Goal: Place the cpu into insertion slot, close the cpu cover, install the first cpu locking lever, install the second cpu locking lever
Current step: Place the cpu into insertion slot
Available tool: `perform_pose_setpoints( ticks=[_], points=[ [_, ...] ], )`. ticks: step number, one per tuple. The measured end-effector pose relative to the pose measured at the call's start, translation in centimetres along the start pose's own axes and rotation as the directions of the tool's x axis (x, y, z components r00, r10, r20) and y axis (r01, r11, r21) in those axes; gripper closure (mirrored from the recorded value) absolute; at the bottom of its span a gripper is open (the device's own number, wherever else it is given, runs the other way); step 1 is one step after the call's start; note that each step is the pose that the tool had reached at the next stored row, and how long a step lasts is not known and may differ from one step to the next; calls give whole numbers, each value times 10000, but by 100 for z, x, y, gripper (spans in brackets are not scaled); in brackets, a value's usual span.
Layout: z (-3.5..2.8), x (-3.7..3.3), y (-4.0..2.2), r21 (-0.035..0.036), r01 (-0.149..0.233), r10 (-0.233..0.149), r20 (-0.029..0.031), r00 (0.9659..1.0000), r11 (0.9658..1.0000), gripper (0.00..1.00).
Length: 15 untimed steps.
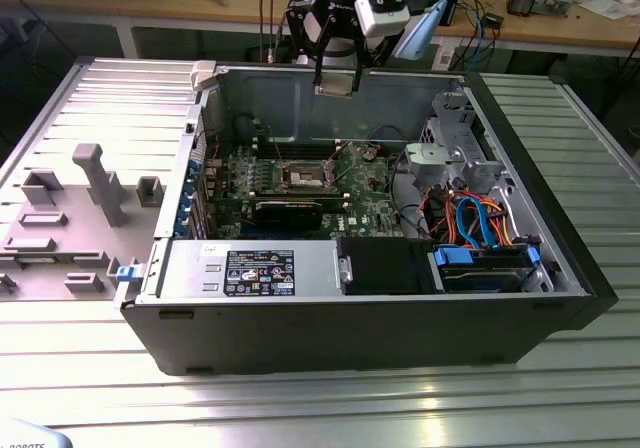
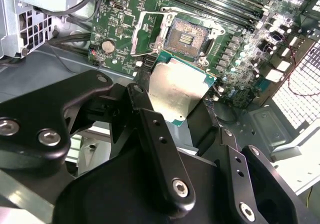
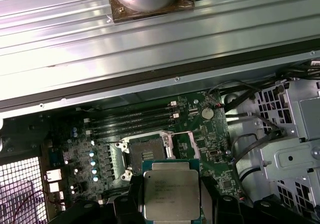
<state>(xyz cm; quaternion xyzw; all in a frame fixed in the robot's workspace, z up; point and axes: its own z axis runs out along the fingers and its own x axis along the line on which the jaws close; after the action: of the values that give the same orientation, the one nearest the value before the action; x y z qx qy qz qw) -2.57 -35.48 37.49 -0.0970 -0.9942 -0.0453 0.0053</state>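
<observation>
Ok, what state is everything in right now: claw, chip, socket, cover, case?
claw: shut on the cpu, up above the case.
cpu: held in the air, metal top towards the first wrist view, not seated.
insertion slot: empty, contacts exposed.
cpu cover: swung open beside the slot.
computer case: open, inside exposed.
locking levers: released.

A ribbed metal table (image 1: 400, 408) bears an open computer case (image 1: 350, 333) — and, at the exterior view's left, a grey fixture tray (image 1: 110, 238).
</observation>
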Motion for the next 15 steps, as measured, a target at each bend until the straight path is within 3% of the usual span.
perform_pose_setpoints(
  ticks=[15],
  points=[
    [1, 3, 0, -4, -175, 175, 16, 9998, 9998, 46]
  ],
)
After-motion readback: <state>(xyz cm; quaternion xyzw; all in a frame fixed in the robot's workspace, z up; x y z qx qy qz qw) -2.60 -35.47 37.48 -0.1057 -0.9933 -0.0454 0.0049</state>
